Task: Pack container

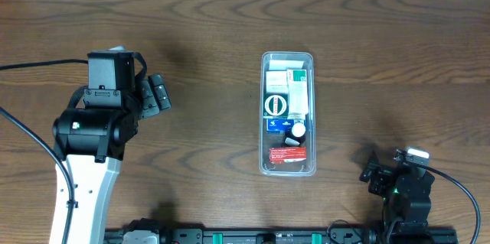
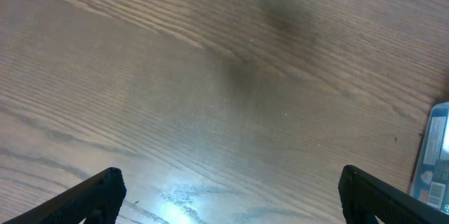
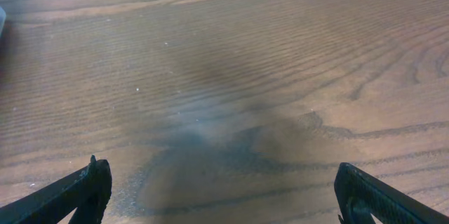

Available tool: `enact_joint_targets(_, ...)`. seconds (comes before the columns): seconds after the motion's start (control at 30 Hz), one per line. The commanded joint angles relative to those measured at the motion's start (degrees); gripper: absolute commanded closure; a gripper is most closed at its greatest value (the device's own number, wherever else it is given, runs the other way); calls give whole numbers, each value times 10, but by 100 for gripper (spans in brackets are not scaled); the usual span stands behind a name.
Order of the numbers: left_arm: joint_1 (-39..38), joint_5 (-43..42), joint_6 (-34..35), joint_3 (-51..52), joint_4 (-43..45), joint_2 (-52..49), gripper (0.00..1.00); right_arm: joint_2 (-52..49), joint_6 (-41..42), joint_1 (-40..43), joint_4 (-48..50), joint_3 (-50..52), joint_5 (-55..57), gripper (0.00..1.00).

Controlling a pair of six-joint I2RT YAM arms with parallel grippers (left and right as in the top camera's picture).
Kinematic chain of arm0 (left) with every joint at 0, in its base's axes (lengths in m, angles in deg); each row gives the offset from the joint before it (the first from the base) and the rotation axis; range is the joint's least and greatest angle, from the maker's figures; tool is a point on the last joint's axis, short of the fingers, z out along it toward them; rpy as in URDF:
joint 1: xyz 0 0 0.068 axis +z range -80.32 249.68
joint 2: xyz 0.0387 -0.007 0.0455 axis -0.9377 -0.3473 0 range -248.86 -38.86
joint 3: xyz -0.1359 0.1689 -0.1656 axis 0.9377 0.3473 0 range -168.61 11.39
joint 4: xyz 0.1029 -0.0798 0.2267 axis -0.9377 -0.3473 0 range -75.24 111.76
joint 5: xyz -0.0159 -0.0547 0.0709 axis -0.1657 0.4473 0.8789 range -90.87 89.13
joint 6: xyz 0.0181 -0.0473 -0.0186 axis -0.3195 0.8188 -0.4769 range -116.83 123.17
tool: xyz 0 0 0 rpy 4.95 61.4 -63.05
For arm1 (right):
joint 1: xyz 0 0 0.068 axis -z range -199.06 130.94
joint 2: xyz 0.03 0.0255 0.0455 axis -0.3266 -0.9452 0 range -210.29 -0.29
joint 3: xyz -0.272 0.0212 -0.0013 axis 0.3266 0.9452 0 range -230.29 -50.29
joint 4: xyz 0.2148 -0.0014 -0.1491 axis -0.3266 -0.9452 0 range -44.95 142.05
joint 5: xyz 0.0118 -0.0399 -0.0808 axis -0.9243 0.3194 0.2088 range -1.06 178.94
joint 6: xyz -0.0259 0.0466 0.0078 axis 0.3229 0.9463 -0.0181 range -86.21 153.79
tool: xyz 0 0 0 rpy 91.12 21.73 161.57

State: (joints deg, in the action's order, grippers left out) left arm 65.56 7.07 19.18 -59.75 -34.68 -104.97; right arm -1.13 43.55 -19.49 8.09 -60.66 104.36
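Worktop (image 1: 230, 14) of dark wood grain, carrying two arms and one tub.

Surroundings:
- Left end effector (image 1: 155, 95) well to the left of container (image 1: 288, 56), jaws spread wide, gripping nothing. Wood grain and a faint shadow between fingertips (image 2: 105, 189) in left wrist view, with a sliver of container at the right frame edge.
- Right end effector (image 1: 374, 174) toward the front right of worktop, well apart from container, jaws likewise wide open and empty. Wood grain and a soft dark shadow ahead in right wrist view.
- Black cable (image 1: 31, 66) trailing from left arm to the left edge.
- Second cable (image 1: 459, 190) looping off right arm at the front right.
- Open wood surface between each end effector and container.

Container:
- Position: centre of worktop, flat, long axis running front to back.
- Build: clear plastic, long and narrow, rounded corners, raised rim.
- Contents, far end to near end: white-and-green boxes (image 1: 291, 82); round green-and-white label (image 1: 275, 106); blue pack (image 1: 279, 125); white-capped item (image 1: 298, 131) just beside blue pack; red-labelled pack (image 1: 288, 153).
- Items packed close together, touching along the length. Height against rim: cannot tell from overhead.
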Motion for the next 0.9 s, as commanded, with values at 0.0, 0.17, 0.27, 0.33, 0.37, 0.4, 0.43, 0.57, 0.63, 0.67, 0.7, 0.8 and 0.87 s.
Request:
enact_joint_targets(0.0,3,7,-10,-11,-1,-1,2,5,-10,4,0,6,2,1)
enact_joint_targets(0.17,3,7,-10,-11,-1,-1,2,5,-10,4,0,6,2,1)
enact_joint_targets(0.27,2,7,-10,-11,-1,8,2,5,-10,4,0,6,2,1)
enact_joint_targets(0.33,2,7,-10,-10,-1,16,2,5,-10,4,0,6,2,1)
enact_joint_targets(0.37,2,7,-10,-8,-1,25,2,5,-10,4,0,6,2,1)
enact_joint_targets(0.4,2,7,-10,-5,-1,35,2,5,-10,4,0,6,2,1)
enact_joint_targets(0.43,2,8,-12,0,-1,47,2,5,-11,4,0,6,2,1)
enact_joint_targets(0.57,10,63,-18,37,22,119,2,5,-10,4,0,6,2,1)
enact_joint_targets(0.63,19,62,-18,64,43,159,2,5,-10,4,0,6,2,1)
enact_joint_targets(0.67,23,61,-19,80,57,179,2,5,-10,4,0,6,2,1)
enact_joint_targets(0.7,27,60,-19,103,76,203,2,5,-10,4,0,6,2,1)
enact_joint_targets(0.8,33,51,-37,175,129,276,2,5,-10,4,0,6,2,1)
enact_joint_targets(0.87,37,22,-70,226,162,322,2,5,-10,4,0,6,2,1)
